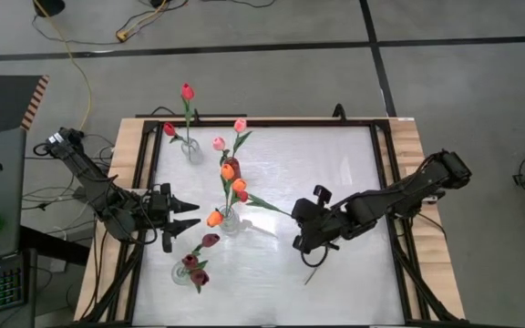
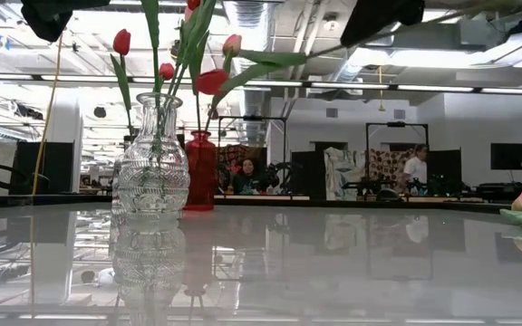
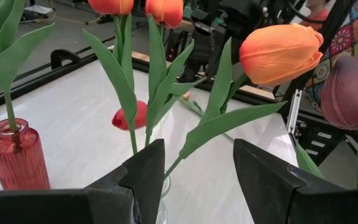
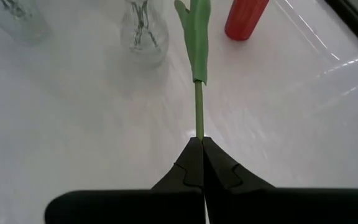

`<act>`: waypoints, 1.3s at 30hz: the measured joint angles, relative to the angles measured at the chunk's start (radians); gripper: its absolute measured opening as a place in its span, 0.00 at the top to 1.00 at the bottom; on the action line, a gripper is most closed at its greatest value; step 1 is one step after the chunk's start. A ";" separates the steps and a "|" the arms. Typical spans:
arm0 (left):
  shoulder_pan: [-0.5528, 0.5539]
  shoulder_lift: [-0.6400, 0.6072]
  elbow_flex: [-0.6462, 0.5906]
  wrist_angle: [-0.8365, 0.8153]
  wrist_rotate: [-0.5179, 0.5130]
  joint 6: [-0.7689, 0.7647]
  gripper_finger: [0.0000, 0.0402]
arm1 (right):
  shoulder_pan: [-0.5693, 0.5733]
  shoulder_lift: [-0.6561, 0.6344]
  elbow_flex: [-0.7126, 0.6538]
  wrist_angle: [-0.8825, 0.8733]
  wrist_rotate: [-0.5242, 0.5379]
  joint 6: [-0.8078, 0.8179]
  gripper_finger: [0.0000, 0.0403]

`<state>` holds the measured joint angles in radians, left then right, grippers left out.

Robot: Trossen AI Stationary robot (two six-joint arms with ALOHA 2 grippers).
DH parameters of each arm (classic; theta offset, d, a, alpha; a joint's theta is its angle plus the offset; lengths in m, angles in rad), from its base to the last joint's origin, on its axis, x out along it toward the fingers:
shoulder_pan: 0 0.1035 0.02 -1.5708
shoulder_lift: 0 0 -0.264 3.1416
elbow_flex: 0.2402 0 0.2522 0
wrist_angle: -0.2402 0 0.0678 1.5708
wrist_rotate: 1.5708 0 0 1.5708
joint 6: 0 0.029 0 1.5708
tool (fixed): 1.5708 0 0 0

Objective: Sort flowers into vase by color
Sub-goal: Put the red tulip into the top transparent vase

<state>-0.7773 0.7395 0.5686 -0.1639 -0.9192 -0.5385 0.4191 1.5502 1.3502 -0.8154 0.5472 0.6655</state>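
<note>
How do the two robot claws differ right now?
The left gripper stands open and empty, pointing at the middle vase's orange tulips. The right gripper is shut on a green stem, holding that flower over the table. Both are dark two-finger claws.

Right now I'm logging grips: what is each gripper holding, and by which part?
The right gripper is shut on a tulip's thin green stem, below its leaf. The left gripper is open beside the orange tulips, holding nothing.
</note>
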 joint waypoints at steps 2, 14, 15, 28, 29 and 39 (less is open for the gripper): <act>0.000 0.000 0.000 0.000 0.000 0.000 0.56 | 0.000 -0.021 0.000 -0.008 0.000 0.000 0.96; 0.000 0.000 0.000 -0.001 -0.002 0.000 0.56 | 0.000 -0.141 0.000 -0.049 0.001 -0.001 0.96; 0.000 0.000 0.000 -0.001 -0.002 0.000 0.56 | -0.001 -0.149 0.000 -0.049 0.001 -0.001 0.96; 0.000 0.000 0.000 0.005 -0.002 0.000 0.56 | -0.002 -0.241 0.000 -0.039 0.098 -0.022 0.96; 0.000 0.000 0.000 0.009 -0.003 0.000 0.56 | -0.002 -0.246 0.000 -0.038 0.110 -0.022 0.96; 0.000 -0.001 0.000 0.165 -0.004 0.138 0.56 | -0.013 -0.263 0.000 0.107 0.157 -0.152 0.96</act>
<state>-0.7772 0.7387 0.5686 0.0011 -0.9234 -0.4004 0.4059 1.2869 1.3502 -0.7088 0.7044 0.5138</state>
